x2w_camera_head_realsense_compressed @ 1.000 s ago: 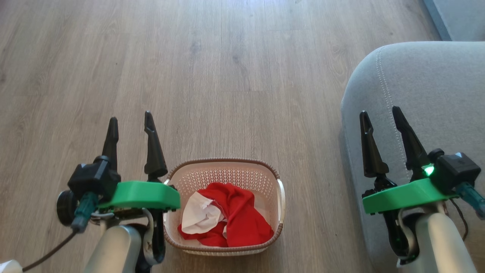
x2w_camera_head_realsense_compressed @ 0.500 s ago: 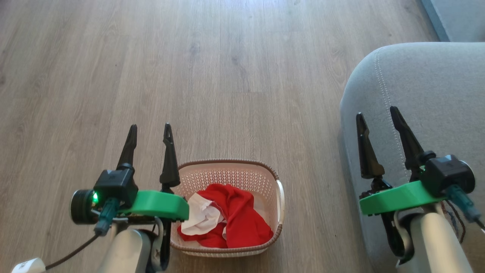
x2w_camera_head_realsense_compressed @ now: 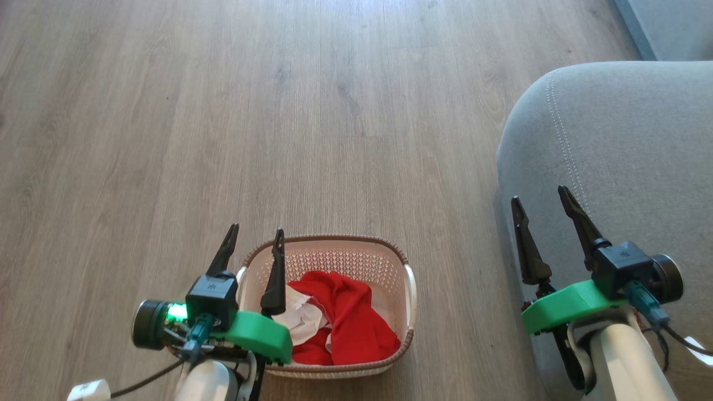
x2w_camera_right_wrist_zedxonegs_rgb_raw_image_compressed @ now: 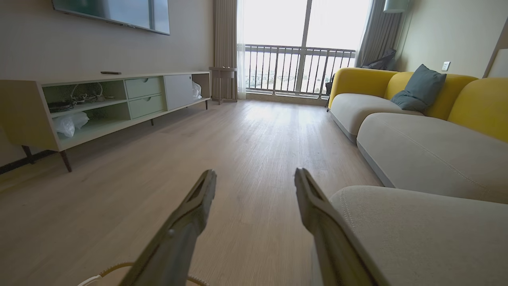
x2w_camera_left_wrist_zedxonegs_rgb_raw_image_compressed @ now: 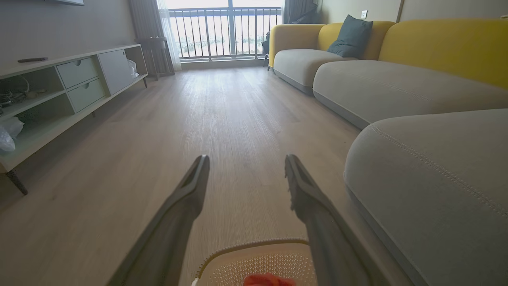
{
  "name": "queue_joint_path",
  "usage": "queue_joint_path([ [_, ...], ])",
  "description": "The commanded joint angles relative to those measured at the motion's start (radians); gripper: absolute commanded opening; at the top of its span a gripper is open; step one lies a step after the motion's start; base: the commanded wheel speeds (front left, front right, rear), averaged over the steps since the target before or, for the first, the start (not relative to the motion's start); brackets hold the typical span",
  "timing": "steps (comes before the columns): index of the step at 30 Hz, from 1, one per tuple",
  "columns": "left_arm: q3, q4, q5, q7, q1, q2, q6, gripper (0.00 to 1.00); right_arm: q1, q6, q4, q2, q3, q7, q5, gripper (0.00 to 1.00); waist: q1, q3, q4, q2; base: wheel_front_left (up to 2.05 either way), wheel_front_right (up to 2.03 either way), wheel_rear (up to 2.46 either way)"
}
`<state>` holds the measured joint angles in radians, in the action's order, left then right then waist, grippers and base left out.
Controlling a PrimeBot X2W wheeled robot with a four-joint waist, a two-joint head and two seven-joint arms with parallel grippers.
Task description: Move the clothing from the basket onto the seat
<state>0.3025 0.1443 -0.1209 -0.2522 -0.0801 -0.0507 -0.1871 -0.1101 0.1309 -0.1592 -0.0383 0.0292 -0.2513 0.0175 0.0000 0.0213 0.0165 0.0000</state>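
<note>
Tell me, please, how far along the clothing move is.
Nothing looks done yet: the red and white clothing lies bunched in the basket, and the visible seat bears no garment. In hand: the left gripper hovers open over the basket's left rim, holding nothing; the right gripper is open by the seat's edge. Left: grasp the clothing, lift it out and lay it on the seat.

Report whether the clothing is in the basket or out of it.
In the basket. The red-and-white clothing lies crumpled within the basket's perforated walls, below its rim, apart from the seat.
</note>
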Motion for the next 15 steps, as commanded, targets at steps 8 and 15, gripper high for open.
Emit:
queue_joint_path([
  [8, -0.030, -0.018, -0.022, -0.010, -0.044, 0.000, -0.004, 1.00, -0.029, 0.000, 0.017, -0.012, 0.024, -0.010, -0.002, 1.00, 0.0000, 0.005, 0.003, 0.0000, 0.00, 0.00, 0.00],
  [15, -0.031, -0.010, -0.032, -0.010, -0.048, 0.000, 0.001, 1.00, -0.035, 0.000, 0.016, -0.012, 0.027, -0.010, -0.004, 1.00, 0.0000, 0.015, 0.001, 0.0000, 0.00, 0.00, 0.00],
])
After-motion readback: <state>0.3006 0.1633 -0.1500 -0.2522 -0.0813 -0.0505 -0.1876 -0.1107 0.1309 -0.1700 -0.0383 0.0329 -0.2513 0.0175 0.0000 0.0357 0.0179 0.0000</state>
